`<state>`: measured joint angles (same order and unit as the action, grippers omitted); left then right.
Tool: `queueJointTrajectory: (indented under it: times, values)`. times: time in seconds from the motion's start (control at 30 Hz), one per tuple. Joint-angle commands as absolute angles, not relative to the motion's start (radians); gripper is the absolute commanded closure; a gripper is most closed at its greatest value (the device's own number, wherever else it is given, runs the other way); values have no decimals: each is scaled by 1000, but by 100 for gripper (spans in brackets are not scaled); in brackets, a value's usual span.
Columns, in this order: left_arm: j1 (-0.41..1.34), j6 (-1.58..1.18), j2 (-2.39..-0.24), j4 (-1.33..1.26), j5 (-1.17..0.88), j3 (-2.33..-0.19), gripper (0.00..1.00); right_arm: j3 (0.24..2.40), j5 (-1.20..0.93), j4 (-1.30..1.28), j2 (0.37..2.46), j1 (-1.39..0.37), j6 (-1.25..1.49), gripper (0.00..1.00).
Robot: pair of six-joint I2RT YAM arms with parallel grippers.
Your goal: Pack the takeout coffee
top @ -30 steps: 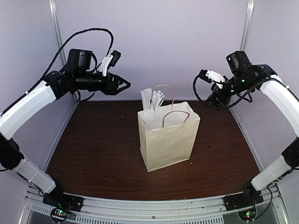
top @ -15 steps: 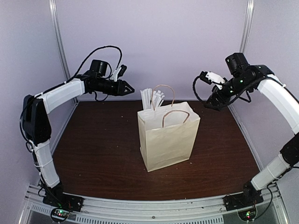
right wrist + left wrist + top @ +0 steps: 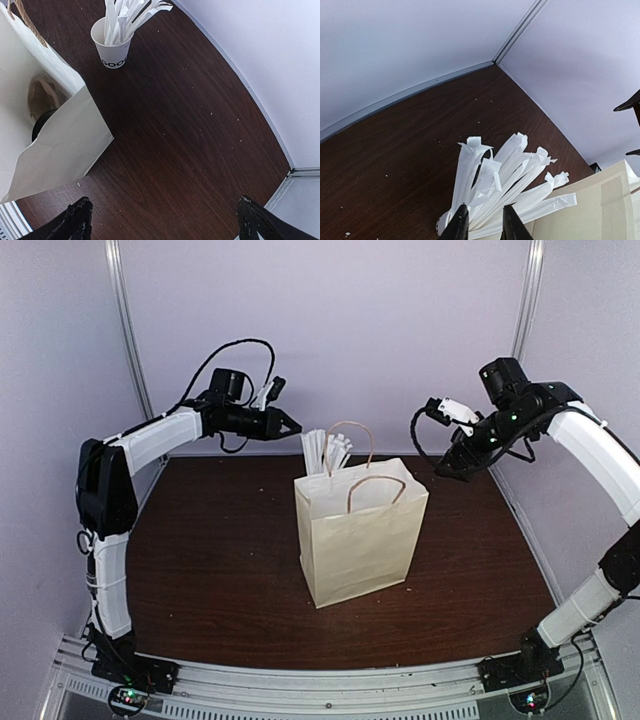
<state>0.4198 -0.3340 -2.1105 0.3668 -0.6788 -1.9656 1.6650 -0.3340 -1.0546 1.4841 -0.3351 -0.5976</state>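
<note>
Of the takeout coffee I see only a round black lid [image 3: 42,125], down inside the open white paper bag [image 3: 360,530]; its cup is hidden by the bag wall [image 3: 60,135]. My left gripper [image 3: 293,427] hangs just left of the wrapped sticks [image 3: 325,450] behind the bag. In the left wrist view the left gripper [image 3: 485,225] has its jaws a narrow gap apart, nothing pinched, with the sticks [image 3: 505,170] beyond them. My right gripper [image 3: 447,468] is raised at the back right, and the right wrist view shows this gripper [image 3: 165,220] wide open over bare table.
A white printed cup [image 3: 112,47] holds the wrapped sticks behind the bag. Something brown [image 3: 42,95] lies inside the bag beside the lid. The bag's looped handles [image 3: 375,485] stand up. Purple walls close the back and both sides.
The left arm has reached right along the back wall towards the sticks, and its jaws have narrowed. The right arm has barely shifted. The bag has not moved.
</note>
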Motion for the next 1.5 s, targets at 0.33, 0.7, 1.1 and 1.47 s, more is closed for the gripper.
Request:
queueJointTrajectory:
  times: [0.33, 0.7, 1.1, 1.47]
  values:
    - [422, -388, -2190, 272, -768, -2033, 82, 1631, -346, -1026, 1493, -318, -582, 0]
    - [422, -402, -2210, 260, -782, -2048, 96, 1634, -351, -1027, 1501, -318, -578, 0]
    - [422, -366, -2149, 278, -756, -2019, 100, 1638, -353, -1027, 1502, -316, -577, 0]
    - [422, -342, -1961, 284, -715, -1989, 100, 1631, -358, -1022, 1500, -317, -577, 0]
